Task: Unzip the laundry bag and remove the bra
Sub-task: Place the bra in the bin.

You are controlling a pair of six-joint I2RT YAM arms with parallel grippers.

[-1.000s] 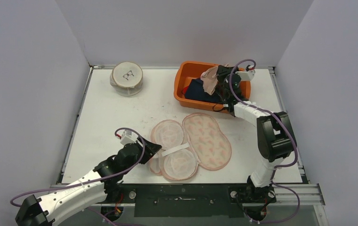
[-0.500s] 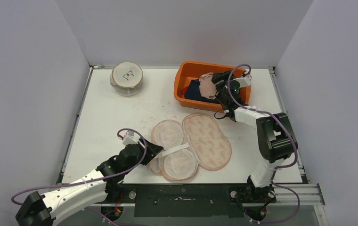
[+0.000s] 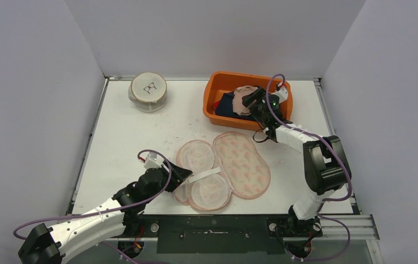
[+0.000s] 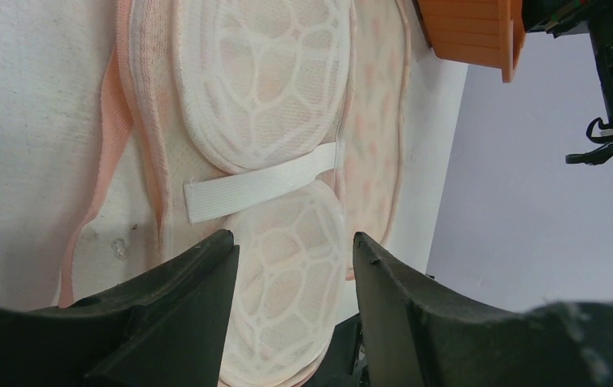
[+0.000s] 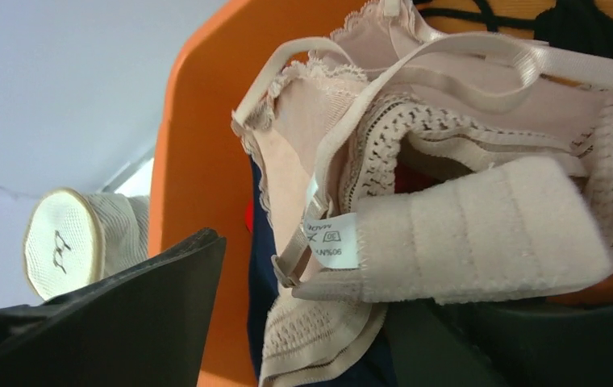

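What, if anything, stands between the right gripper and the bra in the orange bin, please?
Nothing visible does. The bra lies on top of the dark clothes in the orange bin, directly in front of the right gripper, whose jaws stand open. Part of the bra seems to rest against one of them.

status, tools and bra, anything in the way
Left tool open over the unzipped laundry bag. Right tool open at the orange bin. Bra in bin, draped on dark clothes. Nothing blocking.

A robotics lab cell: plain panels (image 3: 31, 99) box in a white table (image 3: 135, 132) (metal mounting rail (image 3: 212, 226) along its near edge).
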